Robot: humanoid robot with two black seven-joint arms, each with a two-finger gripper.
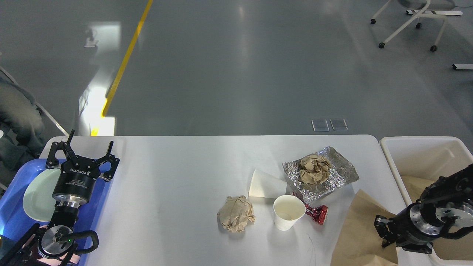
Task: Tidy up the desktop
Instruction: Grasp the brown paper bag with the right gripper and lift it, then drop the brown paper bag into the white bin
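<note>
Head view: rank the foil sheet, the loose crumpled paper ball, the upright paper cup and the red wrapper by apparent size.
1. Foil sheet
2. Crumpled paper ball and upright paper cup: look alike, too close to rank
3. Red wrapper, partly hidden behind the cup

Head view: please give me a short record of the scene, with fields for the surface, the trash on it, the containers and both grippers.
surface: white desktop
trash: crumpled paper ball; upright paper cup; tipped paper cup; foil sheet holding crumpled paper; red wrapper; brown paper sheet
containers: blue tray with plate; cream bin
left gripper: open
right gripper: cannot tell
</note>
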